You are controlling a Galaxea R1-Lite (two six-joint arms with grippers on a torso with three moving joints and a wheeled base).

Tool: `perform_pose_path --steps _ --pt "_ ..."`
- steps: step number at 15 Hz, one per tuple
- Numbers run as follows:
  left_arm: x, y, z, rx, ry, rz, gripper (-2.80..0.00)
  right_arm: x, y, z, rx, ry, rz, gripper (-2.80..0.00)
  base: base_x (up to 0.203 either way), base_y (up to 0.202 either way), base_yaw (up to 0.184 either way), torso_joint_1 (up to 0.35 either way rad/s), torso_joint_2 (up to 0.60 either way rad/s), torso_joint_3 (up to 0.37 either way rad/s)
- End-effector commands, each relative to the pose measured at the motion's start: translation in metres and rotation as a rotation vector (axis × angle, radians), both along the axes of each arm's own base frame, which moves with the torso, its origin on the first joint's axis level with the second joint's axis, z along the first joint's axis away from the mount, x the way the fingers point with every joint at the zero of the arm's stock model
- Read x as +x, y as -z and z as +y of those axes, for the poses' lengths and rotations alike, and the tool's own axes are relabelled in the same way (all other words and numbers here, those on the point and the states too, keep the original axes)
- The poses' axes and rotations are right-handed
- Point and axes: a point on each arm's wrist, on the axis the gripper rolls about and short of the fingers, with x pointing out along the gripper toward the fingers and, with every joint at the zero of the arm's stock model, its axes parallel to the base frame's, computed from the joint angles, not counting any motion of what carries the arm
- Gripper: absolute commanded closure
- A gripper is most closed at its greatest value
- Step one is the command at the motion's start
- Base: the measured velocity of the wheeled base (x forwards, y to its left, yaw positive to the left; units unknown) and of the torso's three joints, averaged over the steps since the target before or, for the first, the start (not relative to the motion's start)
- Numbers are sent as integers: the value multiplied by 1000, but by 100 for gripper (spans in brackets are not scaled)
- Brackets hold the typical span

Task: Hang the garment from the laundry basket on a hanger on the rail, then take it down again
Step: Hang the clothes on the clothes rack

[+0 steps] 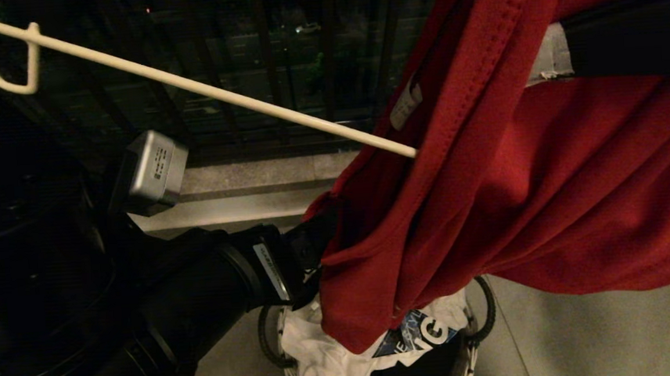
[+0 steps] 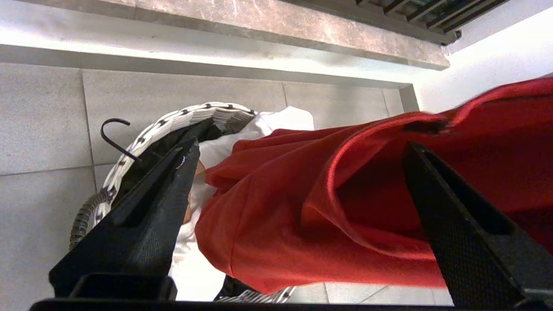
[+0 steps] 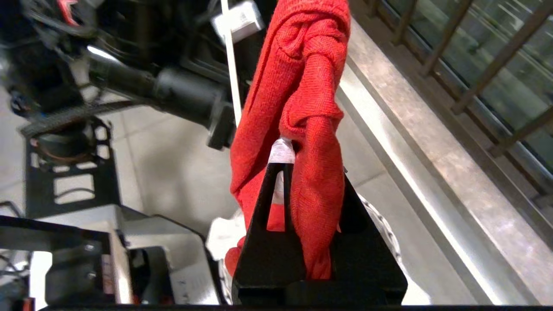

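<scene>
The laundry basket (image 1: 485, 312) holds a white T-shirt (image 1: 322, 357); the right gripper (image 3: 302, 190) pinches the red garment (image 1: 516, 200) above it, the left gripper (image 2: 298, 181) spread wide.

There was one red T-shirt (image 1: 545, 198), one white hanger (image 1: 201, 86) with one small hook showing, and one basket (image 2: 142, 134) holding one white T-shirt (image 1: 322, 357). Two grippers were in sight, the left (image 2: 302, 181) and the right (image 3: 302, 190). One railing (image 1: 280, 52) stood behind.
</scene>
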Motion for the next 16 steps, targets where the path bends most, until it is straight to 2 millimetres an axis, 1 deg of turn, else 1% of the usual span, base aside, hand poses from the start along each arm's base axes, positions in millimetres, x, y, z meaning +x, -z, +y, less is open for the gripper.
perform_pose_path --steps 1,4,6,7,11,16 --pt "1 1 0 -3 -6 2 -280 -2 0 1 0 -16 2 0 0 0 0 0 0 0" --pt "0 1 1 -4 5 2 -280 -3 -1 3 2 -24 1 0 0 0 0 0 0 0" --pt "-6 1 7 -10 68 -1 -280 -4 -1 3 3 -27 1 0 0 0 0 0 0 0" --pt "-9 4 9 -3 113 5 -280 -4 -1 3 4 -28 0 0 0 0 0 0 0 0" --pt "-4 11 5 17 111 25 -280 -9 -2 4 14 -56 -4 0 0 0 0 0 0 0" --pt "-3 9 8 8 98 19 -280 -13 -3 -2 17 -59 -6 0 0 0 0 0 0 0"
